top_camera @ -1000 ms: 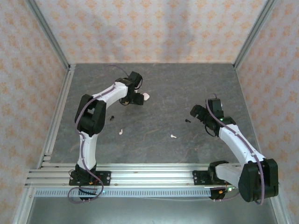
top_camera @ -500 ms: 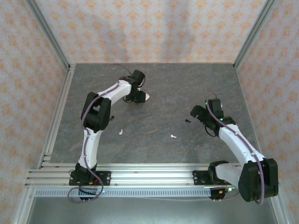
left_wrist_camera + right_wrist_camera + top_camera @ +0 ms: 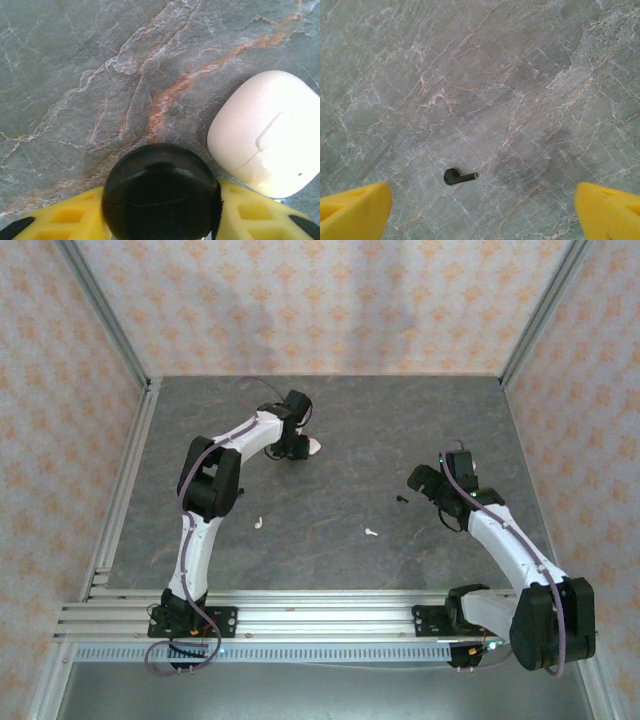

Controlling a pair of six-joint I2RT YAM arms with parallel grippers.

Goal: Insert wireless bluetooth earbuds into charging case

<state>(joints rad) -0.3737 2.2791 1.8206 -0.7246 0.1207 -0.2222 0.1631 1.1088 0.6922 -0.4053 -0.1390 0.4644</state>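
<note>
Nothing inserted yet: all four earbuds [image 3: 259,522] lay loose on the counter [image 3: 400,420], a white case [image 3: 265,132] beside the left hand [image 3: 160,212], which pinched the closed black charging case; right hand [image 3: 482,202] hung spread wide, empty.

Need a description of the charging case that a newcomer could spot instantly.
On the grey marbled table, find the left gripper, reaching toward the far side. The charging case is between its fingers. It is a glossy black rounded pebble, unlike the white, faintly pink one with a lid seam beside it.
</note>
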